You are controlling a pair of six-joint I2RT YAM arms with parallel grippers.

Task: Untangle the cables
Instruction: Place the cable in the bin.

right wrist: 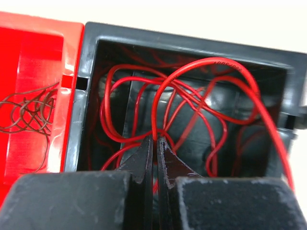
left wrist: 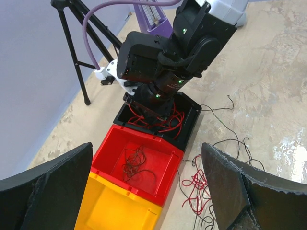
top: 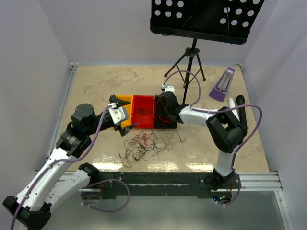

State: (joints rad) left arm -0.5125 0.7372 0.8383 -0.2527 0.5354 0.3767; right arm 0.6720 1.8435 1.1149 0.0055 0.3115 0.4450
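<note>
A loose tangle of red and dark cables (top: pixel 144 146) lies on the table in front of three joined bins; part of it shows in the left wrist view (left wrist: pixel 201 187). The red bin (top: pixel 144 103) holds a small clump of dark cables (left wrist: pixel 134 163). The black bin (right wrist: pixel 192 43) holds several red cables. My right gripper (right wrist: pixel 156 141) reaches into the black bin (top: pixel 165 122) and is shut on a red cable (right wrist: pixel 206 62) that loops up out of its tips. My left gripper (top: pixel 123 114) is open and empty, hovering over the yellow bin (left wrist: pixel 115 211) and the red bin.
A music stand tripod (top: pixel 192 57) with its black perforated desk (top: pixel 206 17) stands at the back. A purple metronome (top: pixel 223 84) sits at the back right. White walls close in the table on three sides.
</note>
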